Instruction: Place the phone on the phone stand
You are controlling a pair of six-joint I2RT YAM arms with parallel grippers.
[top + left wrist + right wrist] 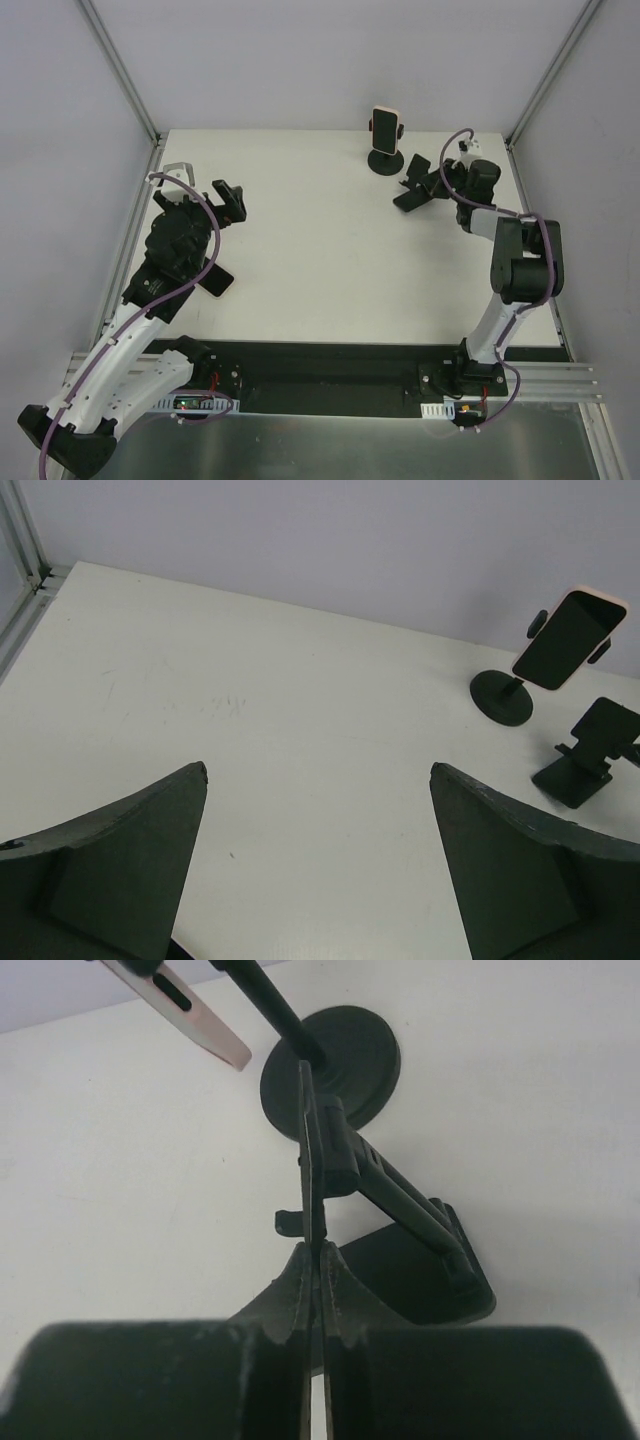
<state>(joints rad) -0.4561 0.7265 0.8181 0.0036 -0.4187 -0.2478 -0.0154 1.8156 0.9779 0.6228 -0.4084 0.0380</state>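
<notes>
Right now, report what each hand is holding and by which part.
The right hand is shut on the black folding stand, pinching the thin edge of its upright plate. The left hand is open and holds nothing.

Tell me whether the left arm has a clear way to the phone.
Probably yes: the left gripper is open, with bare table between it and the phone on its round stand. The right gripper, shut on the folding stand, sits beside.
</notes>
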